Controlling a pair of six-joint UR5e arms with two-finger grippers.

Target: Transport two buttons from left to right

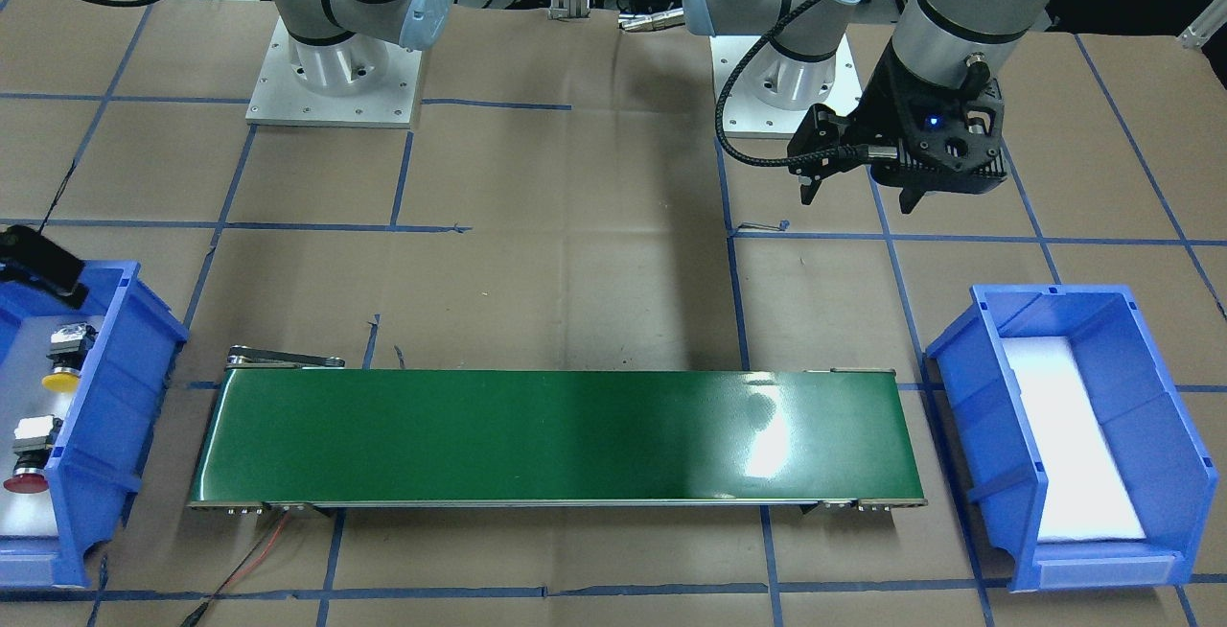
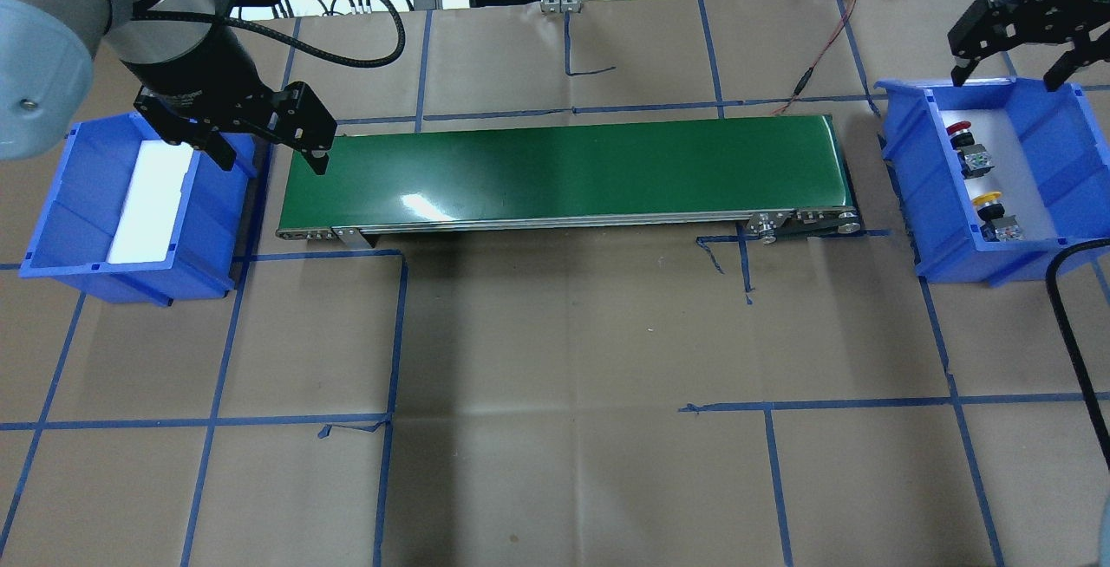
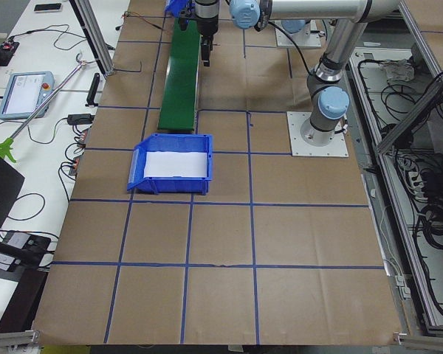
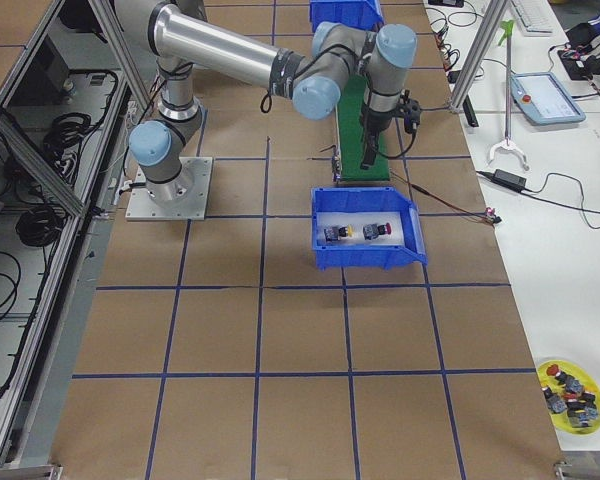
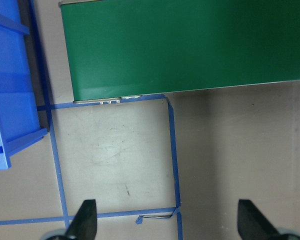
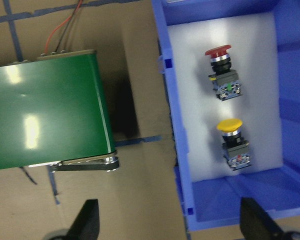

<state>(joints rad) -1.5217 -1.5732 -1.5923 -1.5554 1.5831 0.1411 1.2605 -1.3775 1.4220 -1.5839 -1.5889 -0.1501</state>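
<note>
Overhead, we are seeing the left pincer [image 2: 271, 161] hanging wide open and empty by the end of the green belt [image 2: 564, 168]. The right pincer [image 2: 1008, 79] is hovering spread and empty above a blue bin [image 2: 980, 262]. From the right wrist, the red button [image 6: 222, 72] and yellow button [image 6: 233, 142] are lying apart inside that bin.

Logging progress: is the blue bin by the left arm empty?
Empty: the blue bin holds only a white liner, clear in the overhead view.

Buttons [image 6: 223, 74] sit inside the right bin [image 6: 230, 196] — conveyor [image 6: 45, 110] beside it.
</note>
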